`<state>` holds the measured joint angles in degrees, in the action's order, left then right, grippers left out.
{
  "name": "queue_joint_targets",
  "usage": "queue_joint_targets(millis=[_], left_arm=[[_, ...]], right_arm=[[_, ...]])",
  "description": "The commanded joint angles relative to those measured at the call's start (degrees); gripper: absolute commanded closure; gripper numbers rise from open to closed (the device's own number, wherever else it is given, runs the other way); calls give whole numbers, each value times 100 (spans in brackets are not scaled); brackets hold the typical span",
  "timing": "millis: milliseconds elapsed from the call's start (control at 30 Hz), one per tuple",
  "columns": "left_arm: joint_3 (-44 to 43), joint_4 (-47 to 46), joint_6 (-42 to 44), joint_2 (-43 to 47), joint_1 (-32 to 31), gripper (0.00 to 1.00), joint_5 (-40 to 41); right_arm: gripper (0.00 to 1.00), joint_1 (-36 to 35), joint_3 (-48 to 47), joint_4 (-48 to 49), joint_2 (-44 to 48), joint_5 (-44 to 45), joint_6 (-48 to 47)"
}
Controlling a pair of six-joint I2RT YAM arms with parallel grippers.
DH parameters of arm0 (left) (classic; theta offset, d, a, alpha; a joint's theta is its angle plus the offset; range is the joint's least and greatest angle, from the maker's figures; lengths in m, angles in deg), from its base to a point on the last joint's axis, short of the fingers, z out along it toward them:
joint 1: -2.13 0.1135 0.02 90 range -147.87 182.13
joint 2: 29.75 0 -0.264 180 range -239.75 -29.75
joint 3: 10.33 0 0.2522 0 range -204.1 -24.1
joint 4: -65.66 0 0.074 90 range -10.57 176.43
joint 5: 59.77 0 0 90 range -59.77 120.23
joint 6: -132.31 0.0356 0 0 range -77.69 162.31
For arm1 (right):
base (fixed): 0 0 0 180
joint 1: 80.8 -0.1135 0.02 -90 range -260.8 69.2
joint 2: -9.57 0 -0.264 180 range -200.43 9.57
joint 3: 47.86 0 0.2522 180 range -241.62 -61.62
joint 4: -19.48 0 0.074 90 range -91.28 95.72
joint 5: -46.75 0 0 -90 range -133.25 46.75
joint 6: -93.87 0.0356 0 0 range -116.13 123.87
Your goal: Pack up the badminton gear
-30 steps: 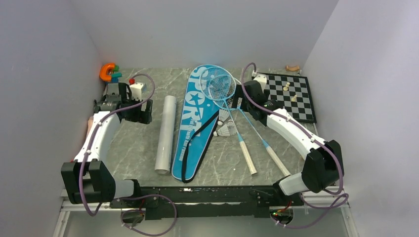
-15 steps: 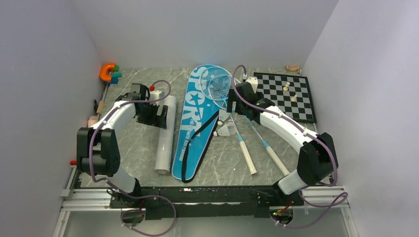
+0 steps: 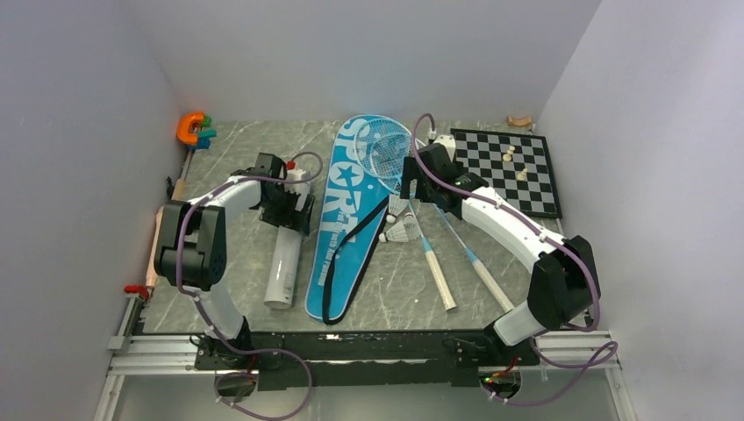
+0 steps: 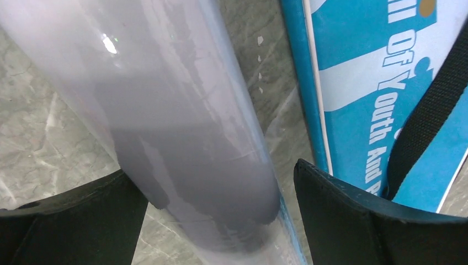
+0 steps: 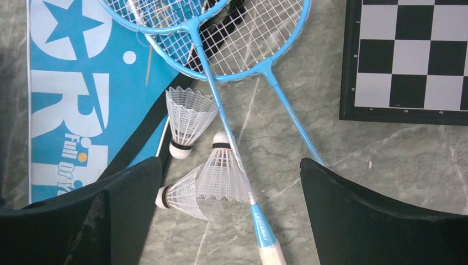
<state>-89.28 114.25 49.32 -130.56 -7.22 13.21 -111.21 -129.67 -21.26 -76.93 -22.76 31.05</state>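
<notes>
We hold both sets of jaws wide, nothing grasped yet.
The blue bag (image 3: 351, 210) lies flat in the middle; just left of it our left gripper (image 4: 212, 185) straddles the white tube (image 4: 182, 110), unclenched. The rackets (image 3: 392, 151) rest crossed, heads on the bag, and our right gripper (image 5: 229, 168) hangs spread above the shuttlecocks (image 5: 189, 115).

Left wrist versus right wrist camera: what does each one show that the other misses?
Only the left wrist view shows the long white tube, lying inside the open left end effector. Only the right wrist view shows the crossed rackets, the shuttlecocks and the chessboard. Both show the blue bag with its black strap and the grey table.
</notes>
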Motion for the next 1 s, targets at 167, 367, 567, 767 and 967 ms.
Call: queue_joint_targets(millis=[167,367,567,767,967], left_arm=[[103,25,633,268,-81,9,333],[231,612,1501,446,-120,28,615],[878,683,1970,1012,-111,30,1146],[1533,873,2326,1775,-110,36,1158],[1811,1272,2763,2626,-111,39,1032]], right_arm=[[0,-17,-202,156,31,-227,-89],[0,-10,-128,239,58,-290,-131],[0,96,25,419,89,-468,-134],[0,266,-107,557,-156,-692,-145],[0,577,-524,491,-647,-953,-113]])
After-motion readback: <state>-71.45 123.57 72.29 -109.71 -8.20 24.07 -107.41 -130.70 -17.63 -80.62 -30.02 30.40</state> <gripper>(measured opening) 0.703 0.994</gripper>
